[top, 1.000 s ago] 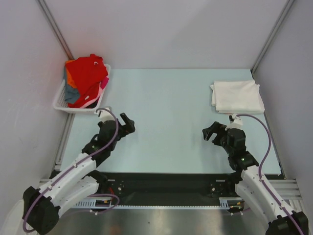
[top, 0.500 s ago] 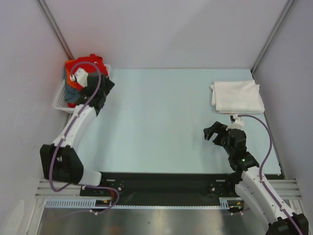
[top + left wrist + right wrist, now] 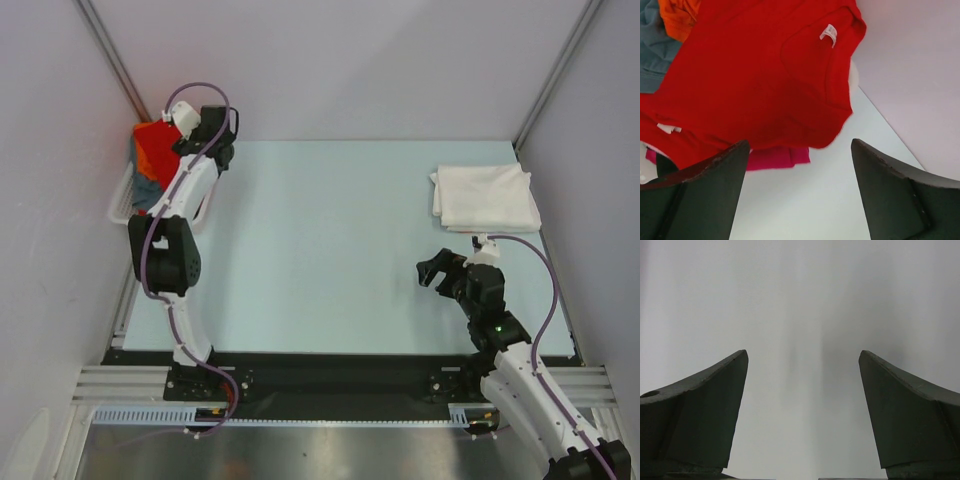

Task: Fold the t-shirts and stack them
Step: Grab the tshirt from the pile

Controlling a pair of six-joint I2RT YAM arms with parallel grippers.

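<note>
Left hand (image 3: 797, 185): wide open, empty, above plain bright red cloth t-shirt (image 3: 755, 75) at table's far-left corner
Right hand (image 3: 437, 268): wide open, empty; folded cream-white cloth t-shirt (image 3: 485, 197) at far-right corner

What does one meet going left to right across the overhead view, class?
White basket → red t-shirt → left arm → right arm's open fingers → folded cream t-shirt.

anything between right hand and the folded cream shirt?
Nothing. Top external view shows only bare table between the right hand and the cream shirt; hand open, empty.
</note>
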